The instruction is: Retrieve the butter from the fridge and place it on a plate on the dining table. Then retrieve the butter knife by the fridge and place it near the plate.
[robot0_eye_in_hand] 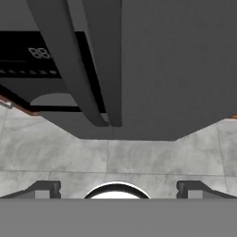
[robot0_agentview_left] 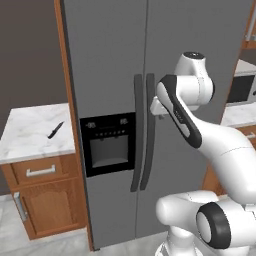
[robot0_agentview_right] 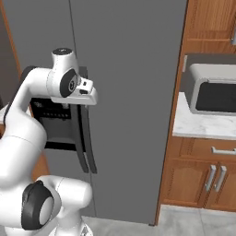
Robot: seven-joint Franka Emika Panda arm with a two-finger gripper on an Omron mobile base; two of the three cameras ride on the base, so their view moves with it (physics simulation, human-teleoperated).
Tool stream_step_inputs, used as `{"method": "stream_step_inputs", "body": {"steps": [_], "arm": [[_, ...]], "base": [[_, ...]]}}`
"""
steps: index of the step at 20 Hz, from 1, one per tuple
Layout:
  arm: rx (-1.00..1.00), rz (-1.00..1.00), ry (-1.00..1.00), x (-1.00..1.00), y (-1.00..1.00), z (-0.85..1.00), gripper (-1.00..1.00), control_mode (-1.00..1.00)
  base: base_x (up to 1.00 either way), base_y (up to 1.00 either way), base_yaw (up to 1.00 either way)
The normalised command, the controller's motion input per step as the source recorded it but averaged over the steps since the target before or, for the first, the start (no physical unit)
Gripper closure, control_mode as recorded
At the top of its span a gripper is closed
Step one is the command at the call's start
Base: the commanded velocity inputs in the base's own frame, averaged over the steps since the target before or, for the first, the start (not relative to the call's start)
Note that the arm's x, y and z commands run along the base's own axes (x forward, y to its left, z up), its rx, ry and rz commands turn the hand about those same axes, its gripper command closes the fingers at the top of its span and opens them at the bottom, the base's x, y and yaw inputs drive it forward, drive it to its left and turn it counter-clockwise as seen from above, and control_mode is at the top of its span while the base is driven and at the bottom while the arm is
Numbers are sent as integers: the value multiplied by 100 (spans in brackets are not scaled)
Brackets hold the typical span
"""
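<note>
- Fridge (robot0_agentview_left: 150,60): both grey doors closed; two dark vertical handles (robot0_agentview_left: 142,135) meet at the centre seam, the black dispenser panel (robot0_agentview_left: 108,142) on the left door.
- Gripper (robot0_eye_in_hand: 118,187): fingertips spread wide apart with nothing between them; it is raised just in front of the handles, not touching them.
- Butter knife (robot0_agentview_left: 55,129): lies flat on the small marble-topped cabinet (robot0_agentview_left: 30,137) left of the fridge, well apart from the gripper.
- Microwave (robot0_agentview_right: 214,90): on the counter right of the fridge.

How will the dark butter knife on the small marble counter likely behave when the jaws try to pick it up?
The butter knife looks slim and stiff, probably light. Lying flat on the marble counter, it may slide rather than roll, and its low profile could make pinching awkward.
</note>
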Motion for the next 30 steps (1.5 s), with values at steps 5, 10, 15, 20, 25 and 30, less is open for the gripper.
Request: {"method": "stream_step_inputs", "body": {"steps": [5, 10, 15, 20, 25, 30], "arm": [[0, 0, 0, 0, 0, 0, -100, 100], [0, 0, 0, 0, 0, 0, -100, 100], [0, 0, 0, 0, 0, 0, -100, 100], [0, 0, 0, 0, 0, 0, -100, 100], [1, 0, -2, 5, 0, -4, -100, -100], [7, 1, -36, 15, 7, -27, -100, -100]], "base": [[-6, 15, 0], [-31, 0, 0], [-56, 0, 0], [-21, 0, 0], [0, 0, 0], [0, 0, 0]]}}
